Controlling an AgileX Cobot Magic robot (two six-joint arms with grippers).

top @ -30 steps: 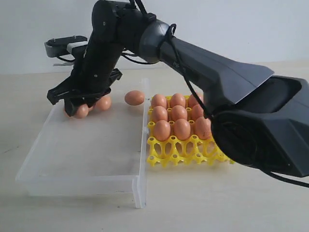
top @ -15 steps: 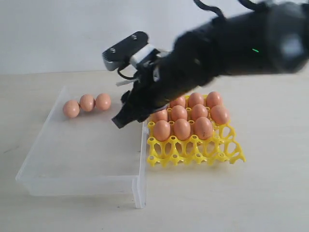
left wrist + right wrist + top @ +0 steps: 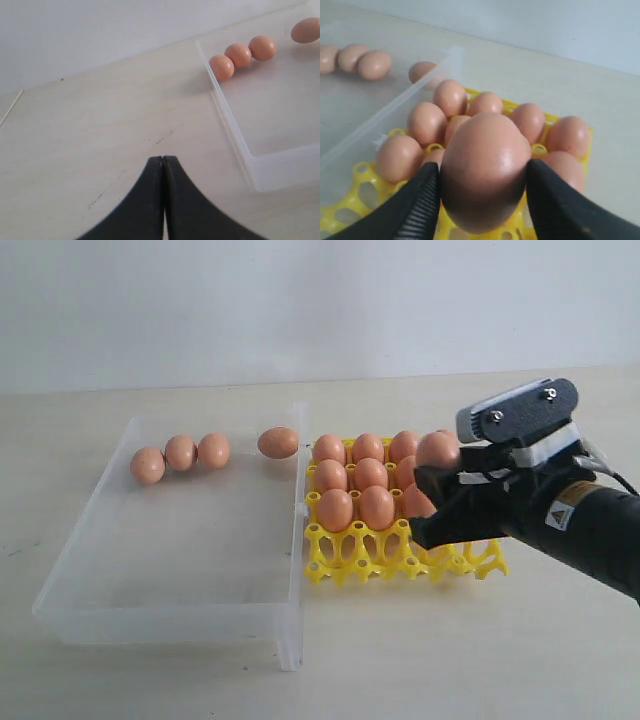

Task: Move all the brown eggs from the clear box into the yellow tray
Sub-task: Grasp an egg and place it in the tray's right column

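Note:
My right gripper is shut on one brown egg, holding it above the right side of the yellow tray. In the right wrist view this held egg sits between both black fingers, over the tray, which holds several eggs. The clear box keeps three eggs in a row at its far left and one more egg near its far right wall. My left gripper is shut and empty over bare table beside the box.
The clear box and the yellow tray stand side by side, touching, on a pale wooden table. The tray's front row of cups shows no eggs. A pale wall rises behind the table.
My right arm has swung from the far left of the clear box across to the right, and now hangs over the tray's right side with an egg in its jaws.

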